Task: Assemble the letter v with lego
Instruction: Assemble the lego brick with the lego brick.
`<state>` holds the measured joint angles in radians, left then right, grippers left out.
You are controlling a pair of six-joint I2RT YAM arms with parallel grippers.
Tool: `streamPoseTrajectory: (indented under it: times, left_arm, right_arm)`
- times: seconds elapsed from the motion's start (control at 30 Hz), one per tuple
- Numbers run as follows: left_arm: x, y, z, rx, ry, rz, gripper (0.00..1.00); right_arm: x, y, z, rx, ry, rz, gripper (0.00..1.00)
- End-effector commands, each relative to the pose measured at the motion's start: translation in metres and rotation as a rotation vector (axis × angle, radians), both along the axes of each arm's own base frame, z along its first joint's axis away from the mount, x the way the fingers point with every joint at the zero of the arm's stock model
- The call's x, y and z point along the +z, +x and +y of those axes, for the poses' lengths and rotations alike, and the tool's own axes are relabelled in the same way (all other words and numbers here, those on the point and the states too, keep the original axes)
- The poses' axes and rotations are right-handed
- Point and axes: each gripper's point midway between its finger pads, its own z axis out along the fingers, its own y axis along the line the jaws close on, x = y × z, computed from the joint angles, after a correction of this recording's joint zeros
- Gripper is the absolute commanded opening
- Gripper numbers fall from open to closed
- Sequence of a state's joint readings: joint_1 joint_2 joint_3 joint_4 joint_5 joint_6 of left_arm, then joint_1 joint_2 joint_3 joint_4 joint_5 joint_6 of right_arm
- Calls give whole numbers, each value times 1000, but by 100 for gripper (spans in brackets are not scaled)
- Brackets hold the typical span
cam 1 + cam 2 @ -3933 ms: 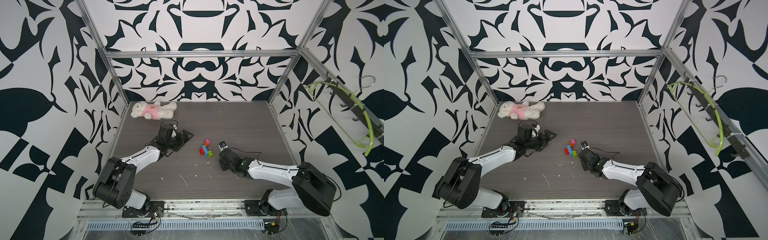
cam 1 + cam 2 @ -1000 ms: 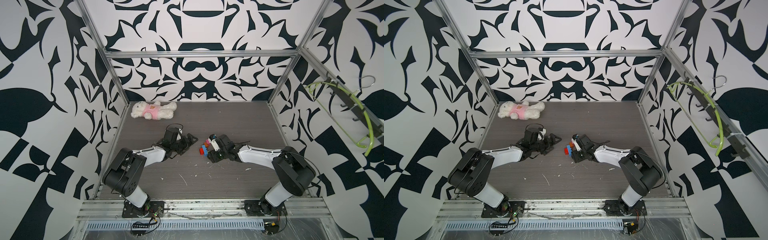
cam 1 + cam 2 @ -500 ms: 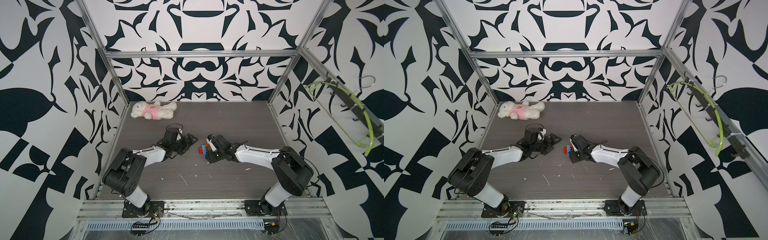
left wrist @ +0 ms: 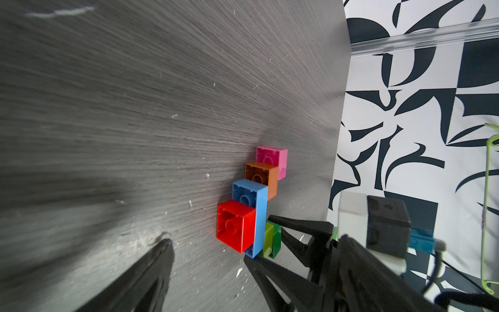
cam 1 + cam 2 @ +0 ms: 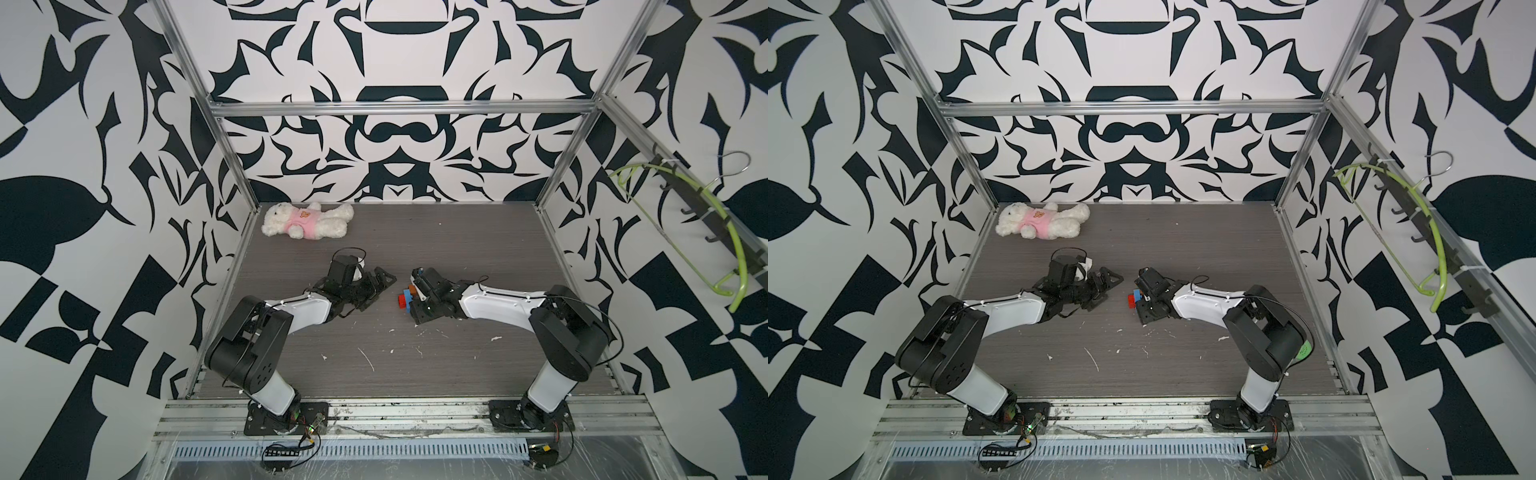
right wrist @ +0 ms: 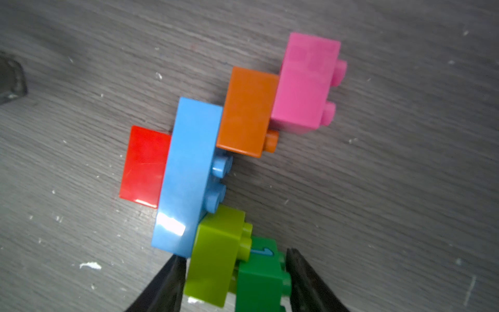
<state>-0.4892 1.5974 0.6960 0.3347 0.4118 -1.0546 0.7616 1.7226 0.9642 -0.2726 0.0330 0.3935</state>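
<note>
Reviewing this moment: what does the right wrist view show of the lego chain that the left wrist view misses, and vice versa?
Right wrist only: the bricks' studs, as on the pink square brick, and a pale blue mark on the dark green square brick.
Left wrist only: the bricks' hollow undersides, clearest on the red square brick; the black-and-white patterned wall.
Both: the joined multicoloured brick chain lying on its side on the grey wood-grain table, with the right gripper closed across its lime-green square brick and dark green end.
</note>
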Motion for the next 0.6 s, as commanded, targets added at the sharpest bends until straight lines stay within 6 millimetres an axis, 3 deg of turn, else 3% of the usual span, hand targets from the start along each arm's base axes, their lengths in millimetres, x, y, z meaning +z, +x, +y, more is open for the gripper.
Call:
streamPoseTrajectory:
  times: [0.0, 0.57]
  left_arm:
    - [-6, -5, 0, -14, 0, 15, 99]
    - [-5, -5, 4, 0, -3, 16, 99]
  right_arm:
    - [10, 9, 0, -32, -17, -38, 58]
    - [8, 16, 0, -84, -47, -44, 53]
